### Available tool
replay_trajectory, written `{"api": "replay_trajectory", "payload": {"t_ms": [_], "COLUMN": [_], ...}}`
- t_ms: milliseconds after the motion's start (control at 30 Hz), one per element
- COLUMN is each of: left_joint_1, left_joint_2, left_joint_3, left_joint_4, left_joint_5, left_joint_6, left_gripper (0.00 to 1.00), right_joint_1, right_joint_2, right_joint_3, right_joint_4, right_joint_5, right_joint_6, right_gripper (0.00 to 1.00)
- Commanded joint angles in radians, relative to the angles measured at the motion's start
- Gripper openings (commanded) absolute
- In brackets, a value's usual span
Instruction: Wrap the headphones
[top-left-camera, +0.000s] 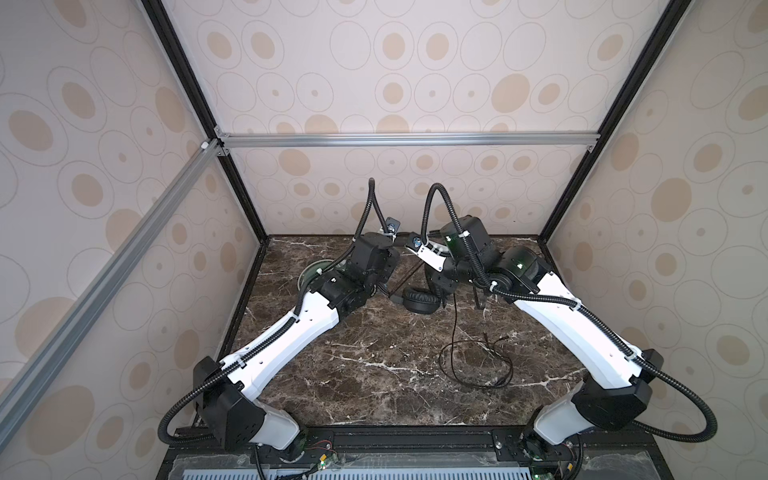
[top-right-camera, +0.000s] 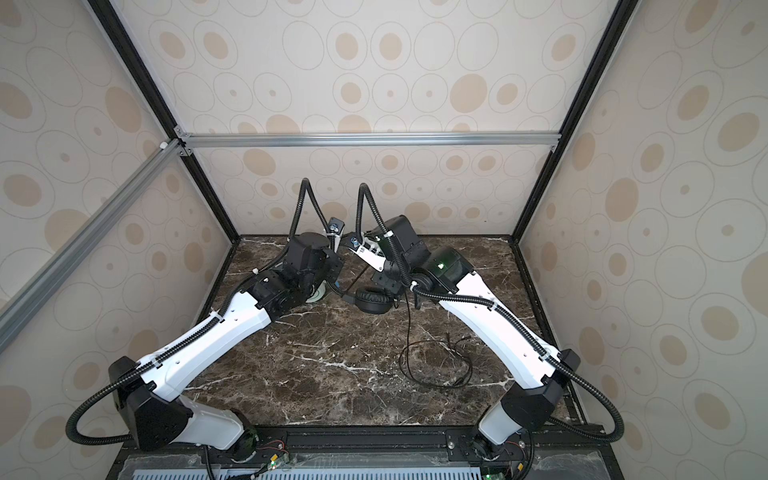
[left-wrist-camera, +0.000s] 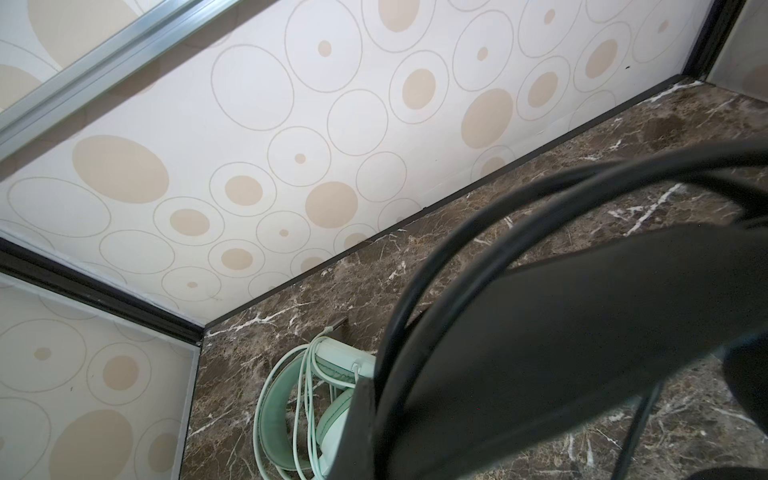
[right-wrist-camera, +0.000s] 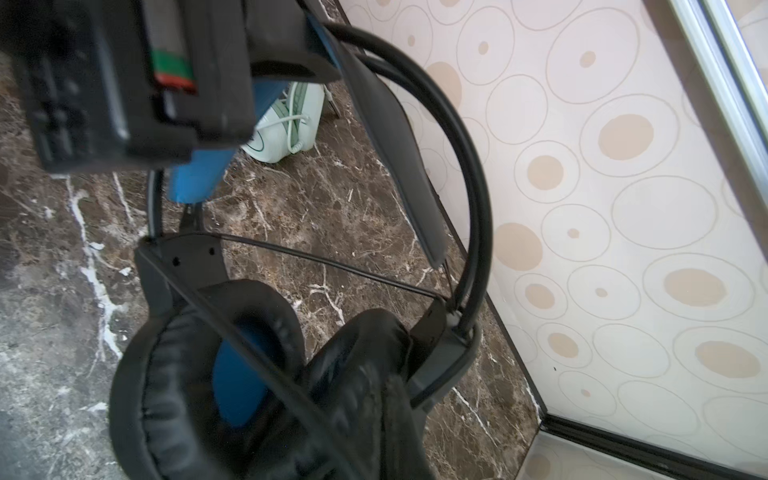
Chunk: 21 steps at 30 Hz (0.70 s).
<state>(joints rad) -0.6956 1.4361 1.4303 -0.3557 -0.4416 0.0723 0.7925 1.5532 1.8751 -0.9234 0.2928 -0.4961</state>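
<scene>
the left gripper (right-wrist-camera: 286, 70) clamps the headband (right-wrist-camera: 399, 137) of the black headset (top-left-camera: 419, 300) at the far middle; the right gripper (top-left-camera: 440, 291) is closed, on what i cannot tell. the black cable (top-left-camera: 478, 365) lies loose nearer, to the right, so i would keep each turn taut.

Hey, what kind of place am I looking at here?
Probably a robot test booth, not a home: two robot arms mounted on a front rail, a marble-look tabletop, and patterned wall panels in an aluminium frame.

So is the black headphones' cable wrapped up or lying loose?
Mostly loose: the black cable trails down from the black headphones and lies in an untidy loop on the table.
</scene>
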Motion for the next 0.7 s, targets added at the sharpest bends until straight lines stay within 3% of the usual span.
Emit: {"api": "replay_trajectory", "payload": {"t_ms": [0, 267, 667], "left_joint_1": [0.003, 0.004, 0.004], "left_joint_2": [-0.027, -0.026, -0.057], "left_joint_3": [-0.011, 0.005, -0.008], "left_joint_4": [-0.029, -0.053, -0.066], "left_joint_5": [0.006, 0.009, 0.174], "left_joint_6": [0.041, 0.06, 0.072], "left_gripper": [0.0, 0.0, 0.0], "right_joint_1": [-0.009, -0.013, -0.013], "right_joint_2": [-0.02, -0.028, -0.033], "right_joint_3": [0.05, 0.047, 0.009], "right_joint_4": [0.029, 0.02, 0.048], "right_joint_5": [0.106, 0.175, 0.279], "right_joint_6": [-0.021, -0.056, -0.163], "right_gripper": [0.0, 0.03, 0.03]}}
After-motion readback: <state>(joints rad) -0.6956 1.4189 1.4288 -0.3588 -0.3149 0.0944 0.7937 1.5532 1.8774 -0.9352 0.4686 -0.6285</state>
